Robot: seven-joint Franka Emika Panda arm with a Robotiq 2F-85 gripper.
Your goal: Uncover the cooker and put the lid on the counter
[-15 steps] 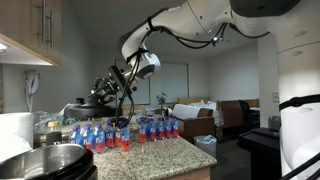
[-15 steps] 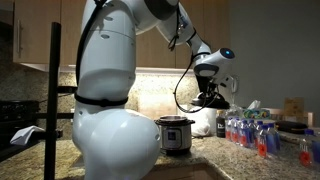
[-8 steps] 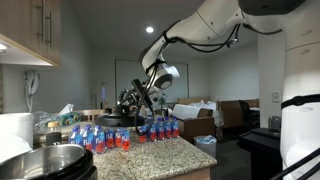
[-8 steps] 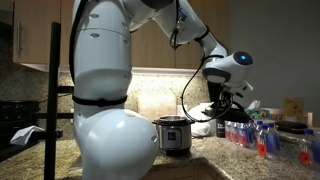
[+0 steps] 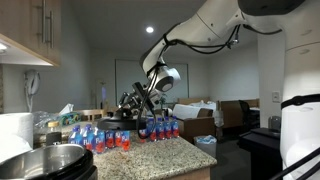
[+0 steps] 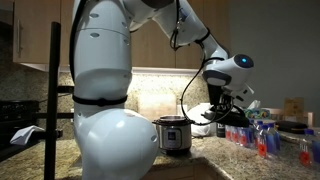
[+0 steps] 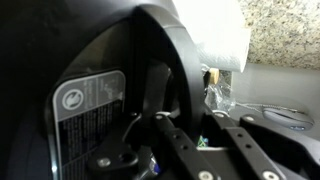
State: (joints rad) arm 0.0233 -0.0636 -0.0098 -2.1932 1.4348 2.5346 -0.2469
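Cooker lidless; lid in gripper

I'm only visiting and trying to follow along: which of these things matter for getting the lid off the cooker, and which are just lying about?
Part of the job: the lid, held in the jaws; the cooker, uncovered; the counter.
Just lying about: the bottles; the paper towel roll.
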